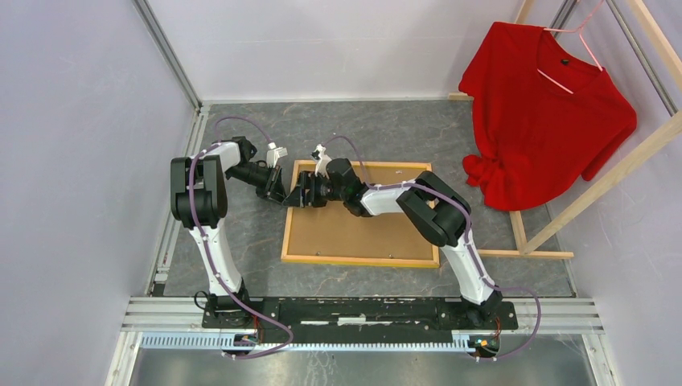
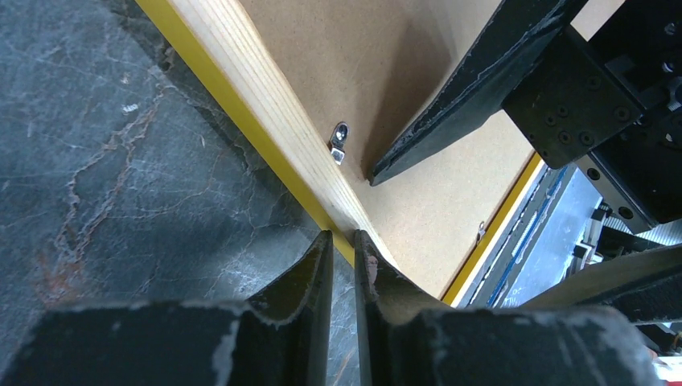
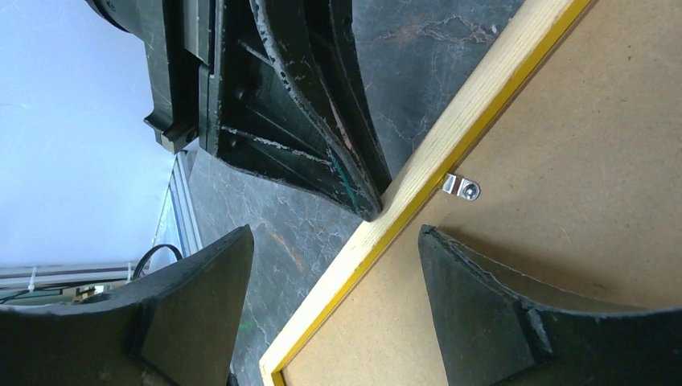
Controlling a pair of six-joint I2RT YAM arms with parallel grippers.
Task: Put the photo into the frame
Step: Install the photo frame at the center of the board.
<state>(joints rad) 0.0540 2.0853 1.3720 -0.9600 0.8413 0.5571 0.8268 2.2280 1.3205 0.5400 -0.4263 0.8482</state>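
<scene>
The frame point(image 1: 362, 259) lies back side up on the table, its light wood rail point(image 2: 265, 104) edged in yellow. A brown fibreboard backing panel point(image 1: 362, 225) fills it, with small metal clips point(image 2: 339, 143) along the rail. The photo is out of view. My left gripper point(image 1: 281, 189) is shut, and its tips point(image 2: 342, 237) touch the outer edge of the frame's left rail near the far corner. My right gripper point(image 1: 301, 195) is open and straddles that same rail point(image 3: 326, 297), one finger over the table and one finger point(image 3: 482, 314) over the backing panel point(image 3: 563, 145). It holds nothing.
A red shirt point(image 1: 547, 112) hangs on a hanger from a wooden rack point(image 1: 595, 181) at the far right. Aluminium rails point(image 1: 362, 310) run along the near edge with the arm bases. Walls close in on the left and at the back.
</scene>
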